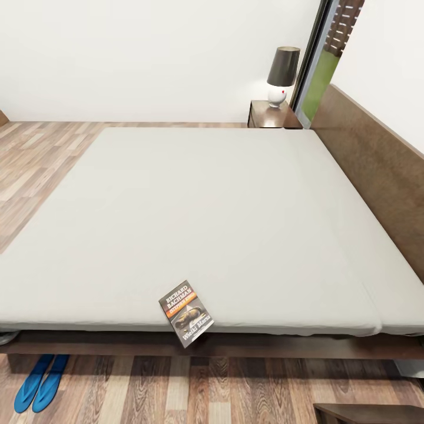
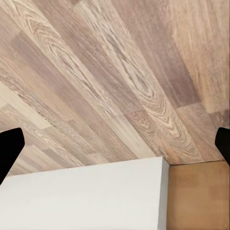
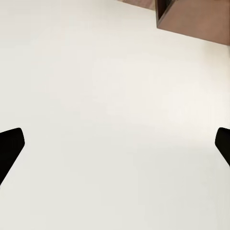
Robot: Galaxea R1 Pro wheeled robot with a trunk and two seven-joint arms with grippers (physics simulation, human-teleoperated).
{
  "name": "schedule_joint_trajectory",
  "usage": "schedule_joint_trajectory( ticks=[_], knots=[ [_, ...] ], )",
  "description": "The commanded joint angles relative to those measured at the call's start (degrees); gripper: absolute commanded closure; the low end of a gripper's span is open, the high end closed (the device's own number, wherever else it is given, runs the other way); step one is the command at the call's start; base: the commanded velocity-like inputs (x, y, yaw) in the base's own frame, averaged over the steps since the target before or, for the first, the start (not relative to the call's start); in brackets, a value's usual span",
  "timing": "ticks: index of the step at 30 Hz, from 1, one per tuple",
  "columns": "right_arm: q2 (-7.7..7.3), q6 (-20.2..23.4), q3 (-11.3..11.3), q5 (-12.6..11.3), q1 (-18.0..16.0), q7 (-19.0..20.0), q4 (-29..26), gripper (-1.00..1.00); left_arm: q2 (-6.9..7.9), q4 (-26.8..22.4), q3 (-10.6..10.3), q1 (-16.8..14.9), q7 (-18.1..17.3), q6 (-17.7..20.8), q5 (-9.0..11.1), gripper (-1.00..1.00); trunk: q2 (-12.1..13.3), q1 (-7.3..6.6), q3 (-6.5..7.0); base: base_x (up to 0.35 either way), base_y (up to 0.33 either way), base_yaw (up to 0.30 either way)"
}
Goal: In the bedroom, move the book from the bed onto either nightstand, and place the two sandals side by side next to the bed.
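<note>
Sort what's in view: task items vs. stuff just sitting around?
Task items:
- book, overhanging the near edge of the bed
- two sandals, together on the floor at the bed's near side
- nightstand, at the bed's far corner

Just there:
- lamp on that nightstand
- wood floor

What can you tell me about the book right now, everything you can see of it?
The book is a thin dark paperback lying face up on the pale grey mattress at the bed's near edge, turned at an angle. One corner overhangs the edge, above the dark wooden frame. Its cover reads "Richard Bachman" in white, with an orange band and a dark picture beneath. It is closed and looks flat; nothing but the mattress touches it.
</note>
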Motion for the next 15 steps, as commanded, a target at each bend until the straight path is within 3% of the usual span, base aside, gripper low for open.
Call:
schedule_joint_trajectory(
  ticks=[1,15],
  knots=[
    [-0.09,0.0,-0.4,0.5,0.0,0.0,-0.1,-1.00,-0.17,0.0,-0.5,0.1,-0.6,-0.5,1.2,-1.00,0.0,0.00,-0.02,0.000,0.000,0.000],
    [-0.53,-1.8,-0.9,0.0,0.0,0.0,0.0,-1.00,-0.45,0.0,-0.5,0.2,-2.2,-1.5,2.4,-1.00,0.0,0.00,-0.02,0.000,0.000,0.000]
  ],
)
